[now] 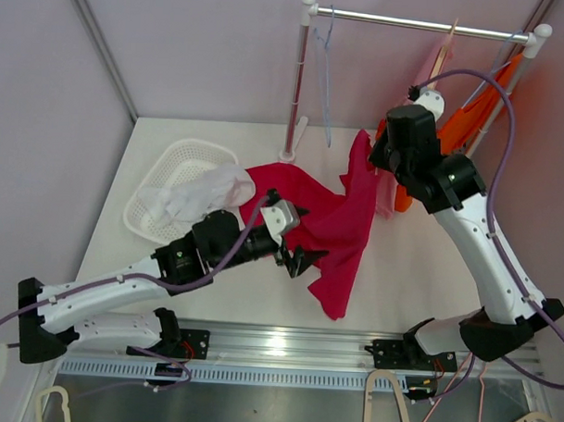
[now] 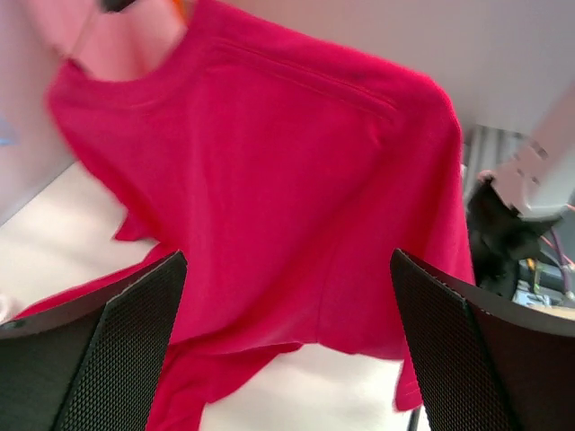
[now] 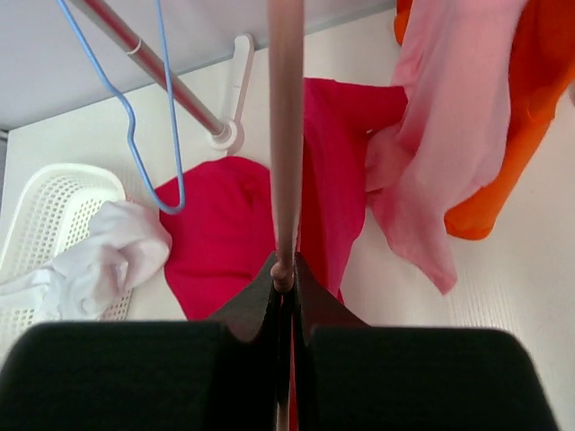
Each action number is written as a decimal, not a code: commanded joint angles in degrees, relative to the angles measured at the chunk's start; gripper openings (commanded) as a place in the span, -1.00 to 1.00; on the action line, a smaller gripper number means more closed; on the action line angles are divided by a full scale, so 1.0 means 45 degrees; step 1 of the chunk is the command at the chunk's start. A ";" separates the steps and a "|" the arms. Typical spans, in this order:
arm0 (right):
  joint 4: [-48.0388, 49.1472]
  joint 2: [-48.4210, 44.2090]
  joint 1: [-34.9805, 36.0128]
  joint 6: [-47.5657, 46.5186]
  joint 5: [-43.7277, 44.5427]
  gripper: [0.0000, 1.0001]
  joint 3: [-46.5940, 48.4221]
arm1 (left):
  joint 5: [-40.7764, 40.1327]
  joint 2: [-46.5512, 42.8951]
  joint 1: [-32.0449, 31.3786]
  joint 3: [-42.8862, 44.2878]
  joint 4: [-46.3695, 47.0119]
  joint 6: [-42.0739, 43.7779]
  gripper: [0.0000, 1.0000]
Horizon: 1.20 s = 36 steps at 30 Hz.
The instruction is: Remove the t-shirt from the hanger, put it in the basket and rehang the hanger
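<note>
While our right gripper pinches the hanger, we should close the wide-open left gripper deep on the shirt.

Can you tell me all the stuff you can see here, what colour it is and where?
t-shirt: 1, red, on the table, one end lifted
basket: 1, white, table's far left
cloth: 1, white, spilling from the basket
rack: 1, white posts, silver rail, at the back
wire hanger: 1, blue, empty on the rail
pink garment: 1, pale pink, rack's right end
orange garment: 1, bright orange, beside the pink garment
pale hanger: 1, pinkish tan, in the right claw
table: 1, white
left claw: 1, black, open, facing the t-shirt
right claw: 1, black, shut on the pale hanger
</note>
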 commanded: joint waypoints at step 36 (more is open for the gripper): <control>0.0386 0.0066 -0.0218 0.0547 0.0475 -1.00 0.0880 | 0.3529 0.2779 -0.7039 -0.0951 0.3537 0.0072 -0.99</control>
